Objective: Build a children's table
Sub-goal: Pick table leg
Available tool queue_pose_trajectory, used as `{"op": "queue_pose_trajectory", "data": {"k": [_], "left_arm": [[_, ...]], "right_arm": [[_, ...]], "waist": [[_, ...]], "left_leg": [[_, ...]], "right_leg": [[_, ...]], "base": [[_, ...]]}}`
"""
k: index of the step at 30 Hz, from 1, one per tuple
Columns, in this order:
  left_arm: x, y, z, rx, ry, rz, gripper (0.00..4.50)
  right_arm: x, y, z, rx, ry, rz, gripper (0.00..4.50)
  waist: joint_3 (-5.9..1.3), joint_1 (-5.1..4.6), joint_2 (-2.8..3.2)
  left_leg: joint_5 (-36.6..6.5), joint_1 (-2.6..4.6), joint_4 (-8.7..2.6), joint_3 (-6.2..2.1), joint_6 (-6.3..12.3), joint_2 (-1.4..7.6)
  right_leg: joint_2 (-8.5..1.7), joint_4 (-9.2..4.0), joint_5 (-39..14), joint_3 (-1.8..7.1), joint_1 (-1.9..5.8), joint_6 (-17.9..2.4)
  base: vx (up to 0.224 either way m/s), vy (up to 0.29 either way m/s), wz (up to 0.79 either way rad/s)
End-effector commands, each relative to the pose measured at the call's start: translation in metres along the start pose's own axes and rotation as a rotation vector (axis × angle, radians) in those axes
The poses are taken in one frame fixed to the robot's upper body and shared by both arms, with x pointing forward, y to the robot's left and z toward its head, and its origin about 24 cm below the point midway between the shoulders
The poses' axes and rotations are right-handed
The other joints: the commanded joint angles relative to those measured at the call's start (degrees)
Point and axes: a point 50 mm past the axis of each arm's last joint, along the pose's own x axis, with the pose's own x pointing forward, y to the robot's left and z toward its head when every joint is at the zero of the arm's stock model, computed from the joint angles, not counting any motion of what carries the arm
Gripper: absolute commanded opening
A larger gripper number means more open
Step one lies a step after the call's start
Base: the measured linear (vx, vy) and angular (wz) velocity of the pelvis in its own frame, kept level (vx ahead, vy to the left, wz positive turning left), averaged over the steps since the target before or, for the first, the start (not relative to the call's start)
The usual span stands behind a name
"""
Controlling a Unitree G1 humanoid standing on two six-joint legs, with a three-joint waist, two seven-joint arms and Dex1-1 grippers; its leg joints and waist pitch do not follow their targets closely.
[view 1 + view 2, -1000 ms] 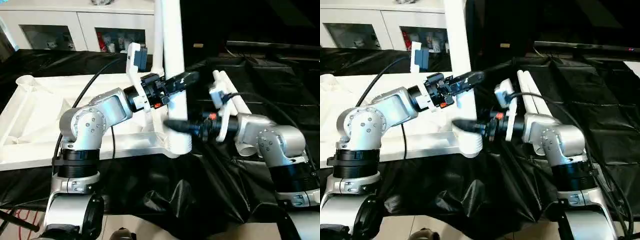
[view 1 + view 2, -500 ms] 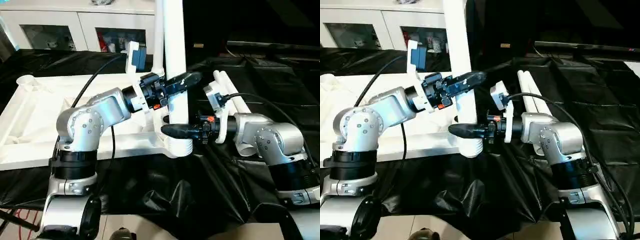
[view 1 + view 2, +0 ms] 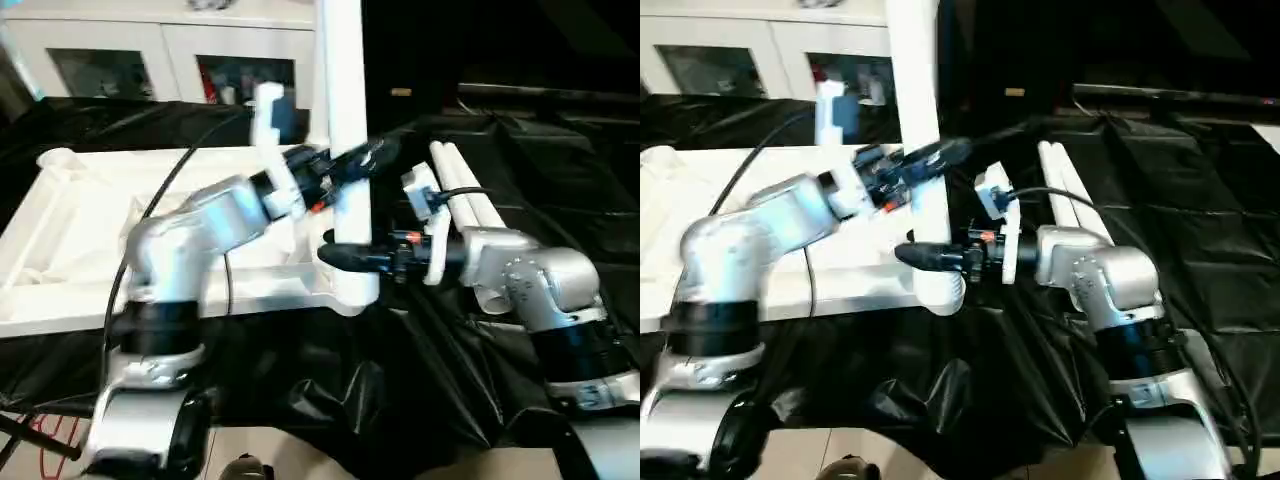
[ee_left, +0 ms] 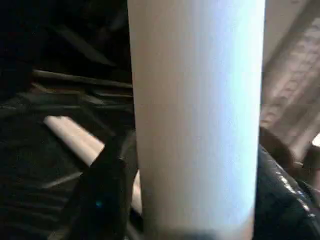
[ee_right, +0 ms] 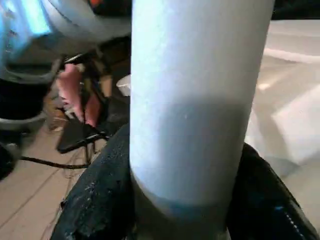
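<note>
While the long white tapered plastic tube leg (image 3: 345, 120) stands upright over the near right round corner socket (image 3: 350, 285) of the upturned white plastic rectangular tabletop (image 3: 90, 230), both arms reach in on it, one above the other. The left pincer (image 3: 360, 160) meets the leg higher up; its wrist view has the tube between two black fingers (image 4: 102, 195), though whether they press it or merely flank it cannot be told. The right pincer (image 3: 340, 255) reaches in from the right just above the socket, its fingers (image 5: 100, 195) close on either side of the tube; again a firm pinch cannot be told. Two holds at different heights would probably keep the leg plumb while it seats. A second leg (image 3: 318, 120) rises just behind. Spare white tube legs (image 3: 470, 195) lie beside the right forearm on the black plastic sheet (image 3: 400, 400) covering the desk, within reach for the remaining sockets.
</note>
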Motion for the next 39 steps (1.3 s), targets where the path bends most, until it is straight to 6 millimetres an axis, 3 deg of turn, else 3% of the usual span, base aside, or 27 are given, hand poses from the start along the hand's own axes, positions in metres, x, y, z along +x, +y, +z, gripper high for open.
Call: {"op": "queue_pose_trajectory", "data": {"k": [1,6,7,11,12,20,23,27,30,35,37,39], "left_arm": [[-0.001,0.010,0.007,-0.004,-0.027,0.129,2.99],[0.002,0.014,0.005,0.010,-0.029,0.232,2.99],[0.002,0.013,0.004,0.002,-0.040,0.231,2.73],[0.004,0.009,0.004,-0.034,-0.065,0.225,2.60],[0.004,0.008,0.004,-0.036,-0.067,0.224,2.34],[0.006,0.005,0.004,-0.061,-0.078,0.190,2.03],[0.006,0.003,0.004,-0.041,-0.074,0.168,1.88],[0.004,0.004,0.005,-0.021,-0.068,0.154,1.84],[-0.001,0.001,0.004,0.066,0.000,0.064,1.84],[-0.009,-0.002,-0.001,0.108,0.083,-0.050,1.84],[-0.009,-0.003,-0.001,0.114,0.090,-0.064,1.84],[-0.010,-0.003,0.002,0.124,0.088,-0.083,1.84]], "right_arm": [[0.003,0.005,0.010,-0.060,-0.030,0.018,1.95],[0.008,0.002,0.011,-0.074,-0.042,-0.013,1.95],[0.009,0.002,0.012,-0.076,-0.043,-0.021,1.95],[0.010,0.001,0.012,-0.078,-0.045,-0.029,1.95],[0.011,0.000,0.012,-0.079,-0.046,-0.032,1.95],[0.013,-0.002,0.014,-0.101,-0.054,-0.060,1.95],[0.014,-0.001,0.015,-0.108,-0.068,-0.038,2.65],[0.014,0.000,0.015,-0.106,-0.065,-0.025,2.74],[0.011,-0.001,0.017,-0.151,-0.045,-0.033,3.09],[-0.001,0.002,0.019,-0.161,0.013,0.044,3.13],[-0.001,0.002,0.019,-0.160,0.017,0.051,3.13],[-0.003,0.002,0.019,-0.164,0.031,0.066,3.13]], "waist": [[-4.95,0.04,-0.59],[-4.94,-0.03,-0.82],[-4.92,-0.05,-0.84],[-4.87,0.06,-0.81],[-4.90,0.06,-0.77],[-4.92,0.11,-0.63],[-4.89,0.04,-0.61],[-4.89,-0.01,-0.52],[-4.90,0.05,-0.15],[-4.85,-0.02,-0.45],[-4.87,-0.02,-0.32],[-4.86,-0.06,-0.72]], "left_leg": [[-6.0,0.65,-3.01,-0.04,0.32,0.63],[-5.3,0.53,-2.97,-0.02,1.31,0.52],[-5.4,0.57,-2.94,-0.02,1.40,0.54],[-5.6,0.58,-2.93,0.03,1.30,0.57],[-5.6,0.55,-2.90,0.01,1.37,0.56],[-5.7,0.53,-2.91,-0.04,1.51,0.54],[-6.1,0.61,-2.96,-0.06,1.48,0.59],[-6.3,0.70,-3.00,-0.08,1.46,0.64],[-6.7,0.81,-3.06,-0.14,1.29,0.67],[-6.9,0.91,-3.03,0.02,1.23,0.70],[-6.8,0.81,-3.06,-0.01,1.19,0.69],[-6.5,0.77,-3.05,0.04,1.24,0.68]], "right_leg": [[-3.59,-3.96,-5.9,2.15,3.68,-10.5],[-3.51,-4.05,-5.5,2.02,3.68,-11.1],[-3.50,-4.11,-6.0,2.03,3.62,-10.8],[-3.56,-4.16,-6.8,2.04,3.59,-10.9],[-3.53,-4.12,-6.6,2.05,3.57,-10.8],[-3.55,-4.15,-6.3,2.00,3.57,-10.9],[-3.53,-4.17,-6.6,1.98,3.49,-10.8],[-3.51,-4.11,-6.5,1.98,3.47,-11.0],[-3.53,-4.10,-7.2,1.97,3.26,-10.7],[-3.41,-3.95,-5.8,2.05,3.32,-11.3],[-3.50,-3.85,-5.9,2.05,3.42,-11.5],[-3.56,-3.86,-6.1,2.06,3.48,-11.7]], "base": [[0.000,0.000,0.00],[0.000,0.000,0.00],[0.000,0.000,0.00],[0.000,0.000,0.00],[0.000,0.000,0.00],[0.000,0.000,0.00],[0.000,0.000,0.00],[0.000,0.000,0.00],[0.000,0.000,0.00],[0.000,0.000,0.00],[0.000,0.000,0.00],[0.000,0.000,0.00]]}}
